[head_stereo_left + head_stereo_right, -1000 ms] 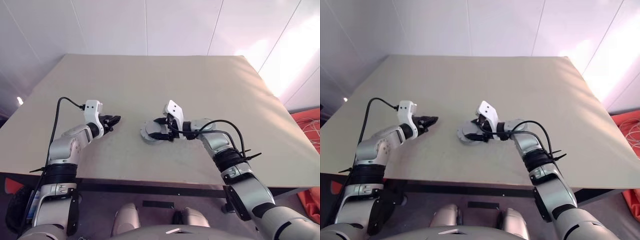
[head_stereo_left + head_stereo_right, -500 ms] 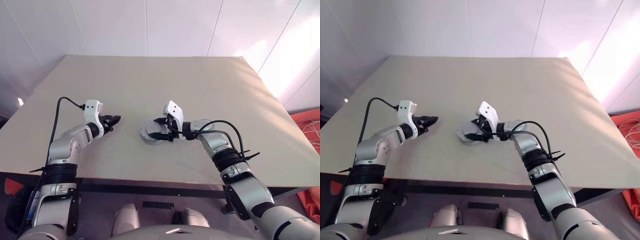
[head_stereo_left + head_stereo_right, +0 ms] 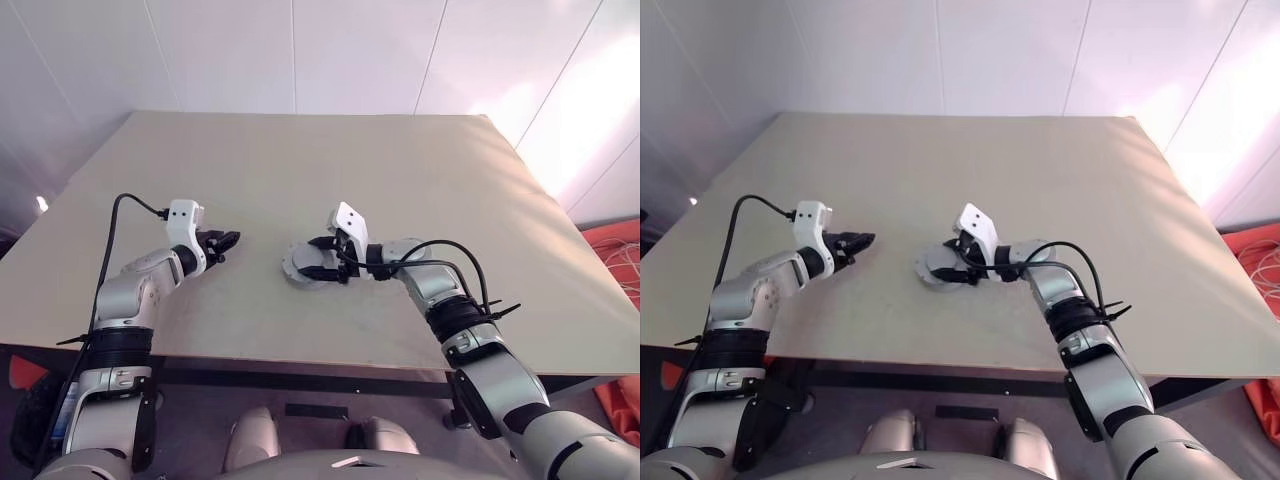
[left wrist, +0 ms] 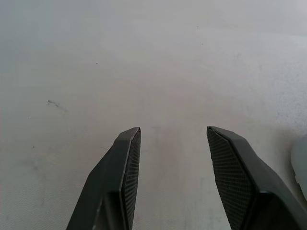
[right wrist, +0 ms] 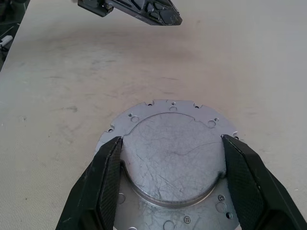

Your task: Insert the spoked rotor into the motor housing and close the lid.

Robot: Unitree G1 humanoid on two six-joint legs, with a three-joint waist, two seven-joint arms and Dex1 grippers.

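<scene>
A round grey metal disc, the lid (image 5: 172, 158), lies flat on the table with its plain scratched outer face up, on a wider flange with small holes (image 5: 144, 108). It covers the motor housing, and the spoked rotor is hidden. My right gripper (image 5: 171, 139) reaches in from the right, and its two fingers (image 5: 109, 182) press against opposite sides of the lid's raised round part. In the head view the same assembly (image 3: 300, 268) sits at the table's middle front. My left gripper (image 3: 222, 243) hangs open over bare table to the left of it, holding nothing, with its fingertips (image 4: 129, 143) well apart.
The beige table (image 3: 300, 160) stretches far back and to both sides. Its front edge (image 3: 300, 362) runs close below the arms. A black cable (image 3: 125, 205) loops off my left wrist. Red items (image 3: 620, 250) lie on the floor past the right edge.
</scene>
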